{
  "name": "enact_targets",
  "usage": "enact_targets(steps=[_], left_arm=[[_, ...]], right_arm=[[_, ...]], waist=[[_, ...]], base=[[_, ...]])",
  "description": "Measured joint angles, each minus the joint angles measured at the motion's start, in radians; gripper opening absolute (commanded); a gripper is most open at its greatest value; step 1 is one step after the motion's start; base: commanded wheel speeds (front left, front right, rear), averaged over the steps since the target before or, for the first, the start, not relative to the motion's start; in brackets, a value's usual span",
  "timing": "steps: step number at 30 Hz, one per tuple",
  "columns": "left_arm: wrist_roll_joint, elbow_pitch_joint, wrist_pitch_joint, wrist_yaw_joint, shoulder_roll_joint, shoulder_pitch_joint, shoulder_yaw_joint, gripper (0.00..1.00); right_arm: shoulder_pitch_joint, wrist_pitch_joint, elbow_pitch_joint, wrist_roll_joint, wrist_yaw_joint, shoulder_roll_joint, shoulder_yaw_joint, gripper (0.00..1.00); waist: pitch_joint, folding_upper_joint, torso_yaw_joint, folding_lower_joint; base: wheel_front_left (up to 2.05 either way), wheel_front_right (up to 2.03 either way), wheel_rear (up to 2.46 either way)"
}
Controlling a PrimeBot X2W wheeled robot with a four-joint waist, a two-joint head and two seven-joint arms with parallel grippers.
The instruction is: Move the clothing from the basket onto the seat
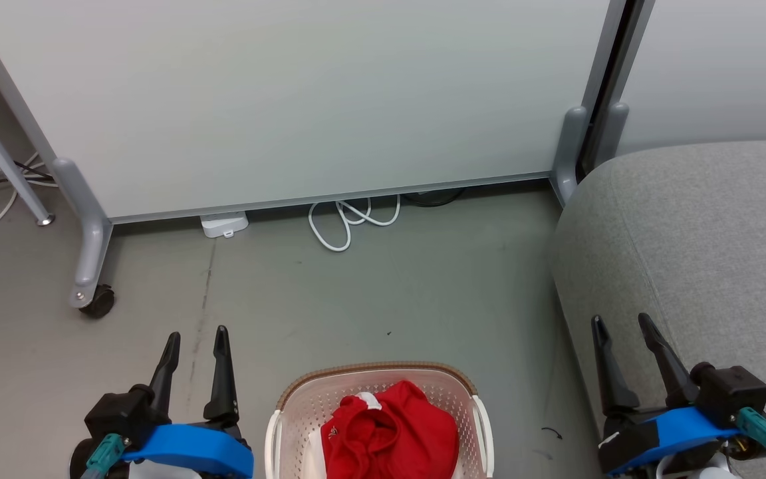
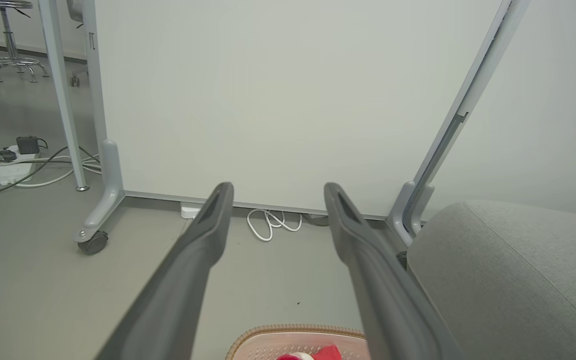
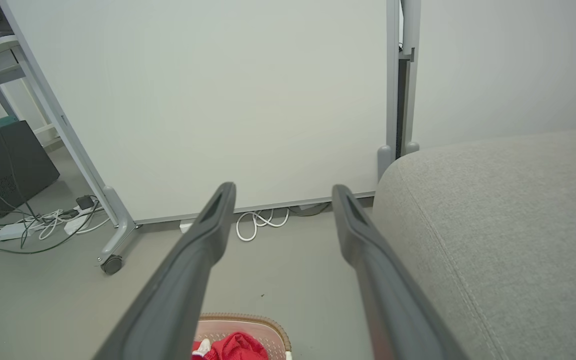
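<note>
The red clothing (image 1: 389,429) lies bunched in the cream basket (image 1: 310,399) on the floor at the bottom centre of the head view; a white band shows at its top. The grey seat (image 1: 695,246) fills the right side. My left gripper (image 1: 197,339) hangs open to the left of the basket, nothing between its fingers. My right gripper (image 1: 622,326) is open in front of the seat's rounded edge, right of the basket. The left wrist view catches the basket rim (image 2: 293,330) and a bit of clothing (image 2: 330,352); the right wrist view shows the clothing (image 3: 235,347) and seat (image 3: 508,225).
A white partition panel (image 1: 290,100) on castor feet (image 1: 97,303) stands behind the basket. A white cable loop (image 1: 346,223) and small white box (image 1: 223,224) lie at its base. Power strips and cables (image 3: 33,225) lie on the floor at far left.
</note>
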Motion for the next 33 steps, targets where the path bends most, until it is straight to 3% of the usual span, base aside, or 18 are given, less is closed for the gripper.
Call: enact_targets(steps=[26, 33], left_arm=[[0.101, 0.032, -0.048, -0.001, -0.003, -0.01, -0.007, 1.0], [0.103, 0.032, -0.048, -0.001, -0.004, -0.011, -0.009, 1.0]], right_arm=[[-0.006, -0.047, 0.017, -0.208, 0.0, -0.002, -0.019, 1.0], [-0.006, -0.047, 0.017, -0.209, 0.001, -0.002, -0.015, 1.0]], waist=[[0.004, 0.0, 0.0, 0.0], [0.011, 0.0, 0.0, 0.0]], base=[[0.0, 0.0, 0.0], [0.0, 0.0, 0.0]])
